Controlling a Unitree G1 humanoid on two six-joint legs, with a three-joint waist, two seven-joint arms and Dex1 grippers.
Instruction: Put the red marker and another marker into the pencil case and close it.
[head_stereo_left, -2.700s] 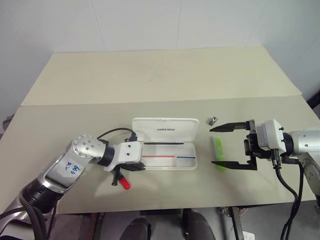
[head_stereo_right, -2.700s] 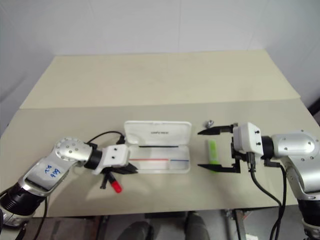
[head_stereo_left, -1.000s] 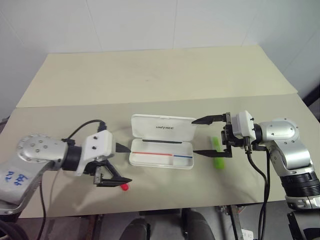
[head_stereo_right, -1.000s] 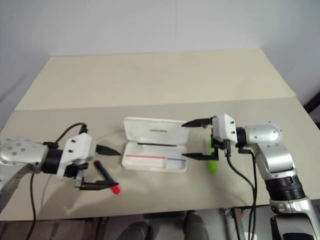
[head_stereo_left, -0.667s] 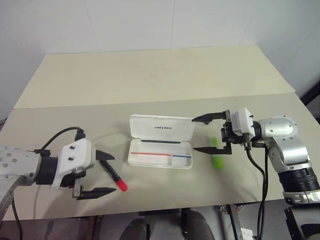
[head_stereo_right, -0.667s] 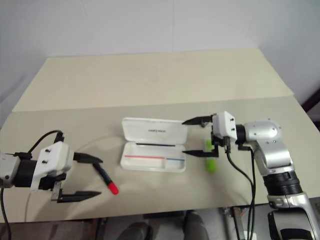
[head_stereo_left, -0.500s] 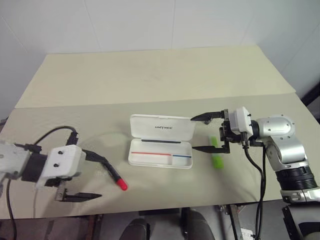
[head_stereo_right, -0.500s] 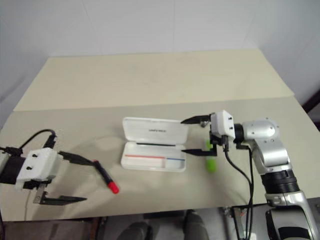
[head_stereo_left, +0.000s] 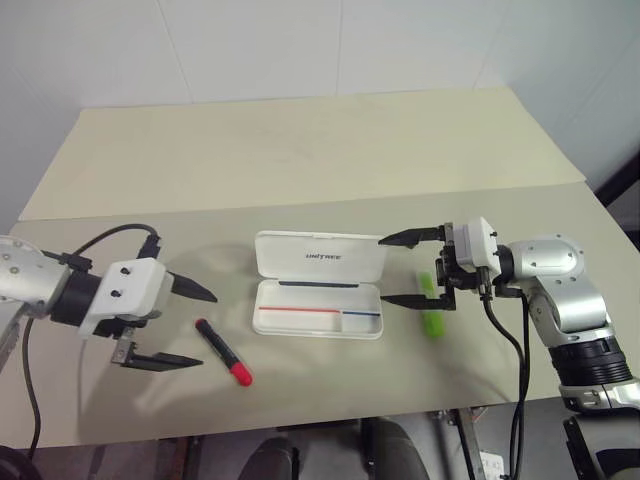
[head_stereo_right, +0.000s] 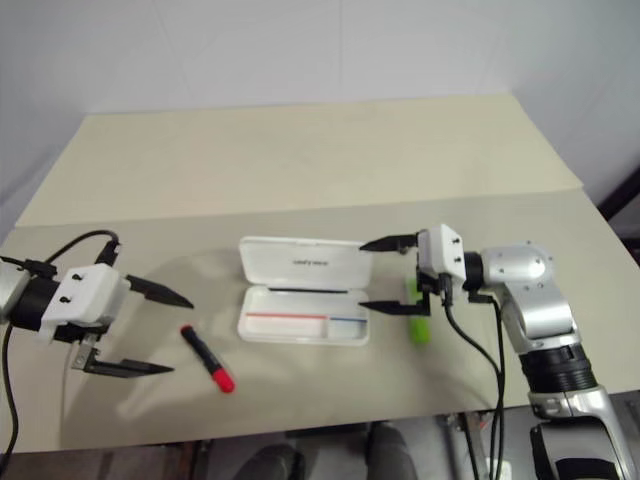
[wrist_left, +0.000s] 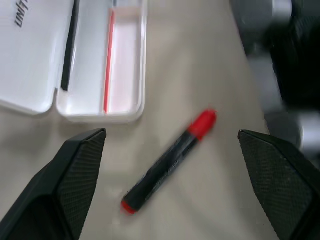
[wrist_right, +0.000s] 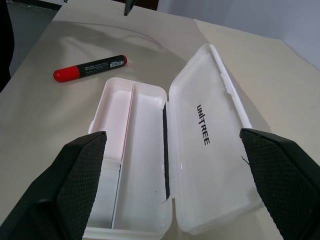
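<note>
The red marker lies bare on the bench, nearest the front edge. Just left of it hovers the left gripper, spread wide and empty, pointing right. Beyond lies the open case, nothing inside. The right gripper, also spread, points left at the case's end, above the green marker.

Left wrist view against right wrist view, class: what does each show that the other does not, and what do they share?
The left wrist view alone shows the left gripper with its jaws wide open on either side of the red marker. The right wrist view alone shows the right gripper, jaws open, facing the whole opened lid with its full UNITREE lettering. Both show the red marker lying on the table beside the open, empty pencil case.
</note>
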